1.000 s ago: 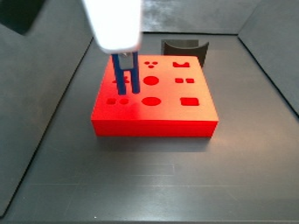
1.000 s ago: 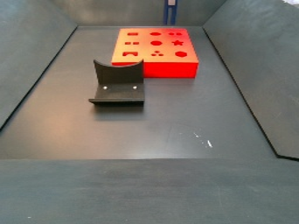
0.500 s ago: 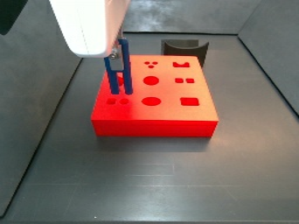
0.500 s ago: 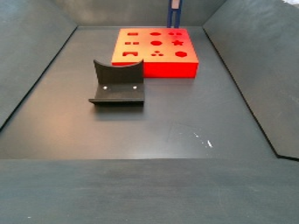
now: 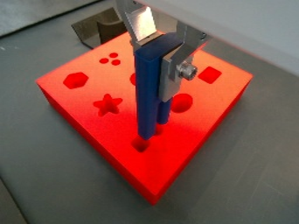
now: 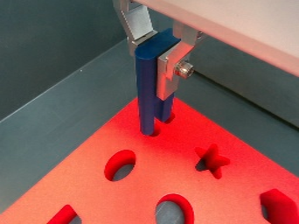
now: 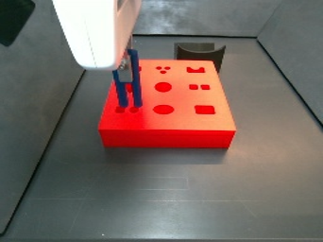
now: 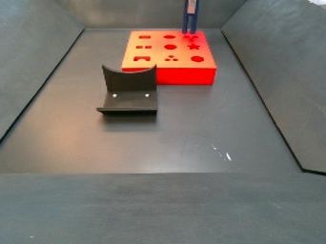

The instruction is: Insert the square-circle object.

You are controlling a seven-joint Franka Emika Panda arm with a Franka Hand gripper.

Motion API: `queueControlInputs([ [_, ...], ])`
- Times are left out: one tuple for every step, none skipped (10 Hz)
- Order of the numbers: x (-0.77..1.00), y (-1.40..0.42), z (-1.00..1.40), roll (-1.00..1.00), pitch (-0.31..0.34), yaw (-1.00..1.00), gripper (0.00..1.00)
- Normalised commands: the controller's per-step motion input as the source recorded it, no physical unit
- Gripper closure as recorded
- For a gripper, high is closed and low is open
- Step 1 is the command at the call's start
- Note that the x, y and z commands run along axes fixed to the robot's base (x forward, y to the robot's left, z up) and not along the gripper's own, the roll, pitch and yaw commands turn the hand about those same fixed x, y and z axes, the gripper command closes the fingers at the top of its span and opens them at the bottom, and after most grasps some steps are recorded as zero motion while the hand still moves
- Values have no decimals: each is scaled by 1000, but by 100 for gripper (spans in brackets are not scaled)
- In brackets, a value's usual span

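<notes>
The square-circle object [image 7: 125, 87], a slim dark-blue piece of two parallel bars, hangs upright in my gripper [image 7: 127, 64]. The gripper is shut on its upper part. In both wrist views the silver fingers [image 5: 142, 24] [image 6: 139, 21] clamp the piece [image 5: 151, 96] [image 6: 151, 87]. Its lower ends hover just above the top of the flat red block [image 7: 177, 121], over two small holes near one corner [image 6: 152, 131]. In a side view the piece [image 8: 192, 13] stands at the block's [image 8: 178, 74] far edge.
The dark fixture [image 8: 128, 91] stands on the grey floor beside the red block and also shows in a side view [image 7: 198, 52]. The block's top has several other shaped holes, among them a star [image 6: 212, 160] and a hexagon [image 5: 77, 80]. Grey walls enclose the floor.
The gripper has carried the blue piece toward the block's corner and lowered it, so its lower ends are now just above the two small holes. The block and fixture have not moved.
</notes>
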Motion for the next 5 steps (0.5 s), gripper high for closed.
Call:
queueControlInputs([
  [-37, 120, -263, -279, -121, 0, 100],
  [-71, 131, -163, -254, -100, 0, 100],
  [-191, 74, 0, -126, -11, 0, 100],
  [-214, 0, 74, -64, -19, 0, 100],
  [-246, 0, 20, 0, -19, 0, 100],
])
